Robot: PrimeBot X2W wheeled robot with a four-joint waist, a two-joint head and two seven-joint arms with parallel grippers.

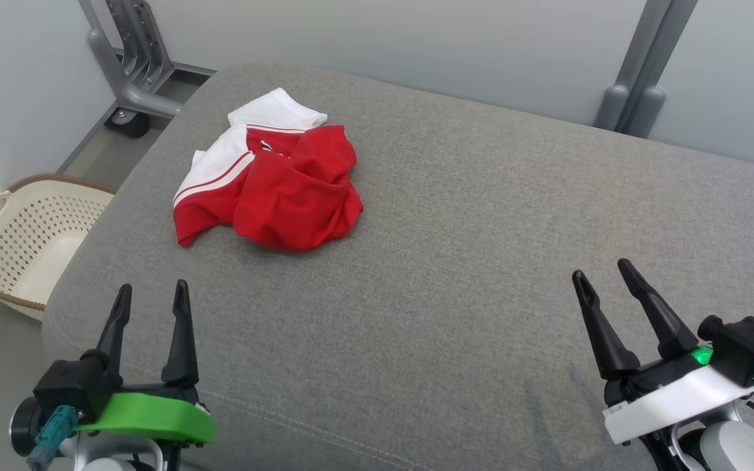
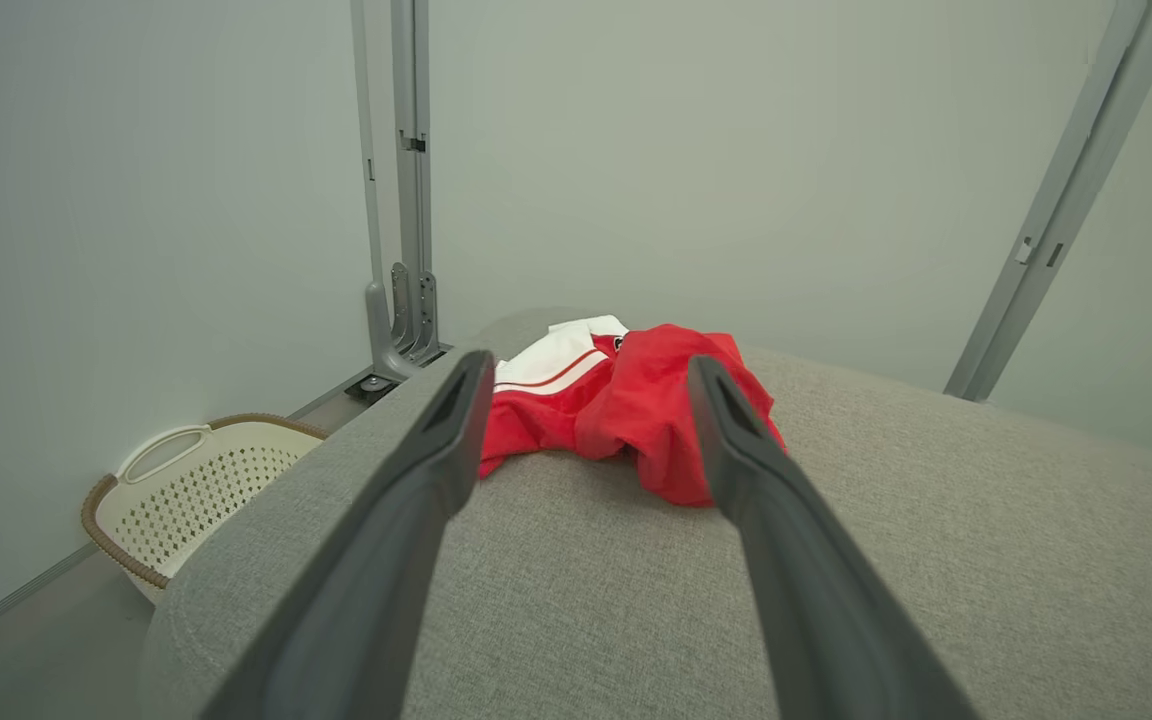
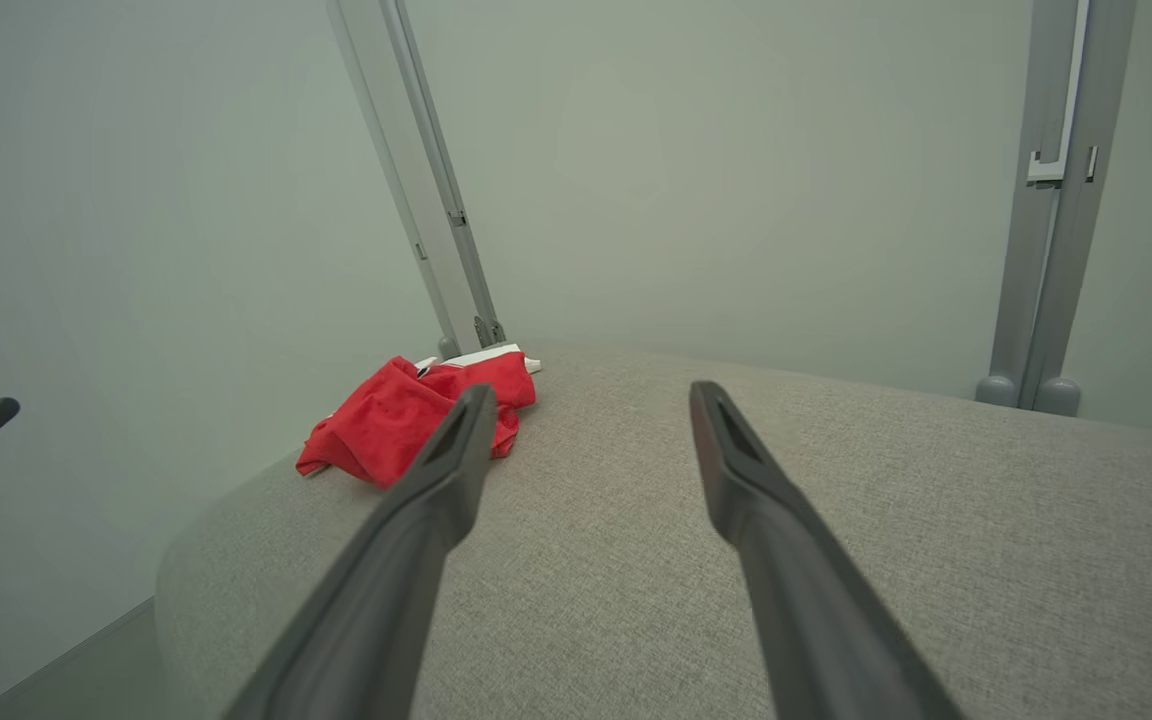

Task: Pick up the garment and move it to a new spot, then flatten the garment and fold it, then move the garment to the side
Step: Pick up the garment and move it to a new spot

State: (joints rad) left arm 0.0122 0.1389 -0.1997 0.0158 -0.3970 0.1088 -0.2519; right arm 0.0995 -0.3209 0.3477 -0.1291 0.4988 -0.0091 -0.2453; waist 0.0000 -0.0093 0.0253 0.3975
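Nearest, lower left: my left tool (image 1: 153, 288), green-backed, its two dark fingers spread and holding nothing. Lower right: my right tool (image 1: 601, 269), white-backed with a green light, fingers likewise spread and empty. Both hang over the near edge of the grey upholstered pad (image 1: 449, 275), and bare fabric lies wide between and beyond them.

Further on, toward the pad's rounded far-left corner: garment (image 1: 285, 196), red with white panels and striped trim, crumpled in a heap. It lies ahead of my left tool and well apart from both. I cannot read the small dark mark by its collar.

Off the pad's left edge, on the floor: cream perforated basket (image 1: 30, 235). Farthest: grey frame posts (image 1: 639, 72) against a pale wall.
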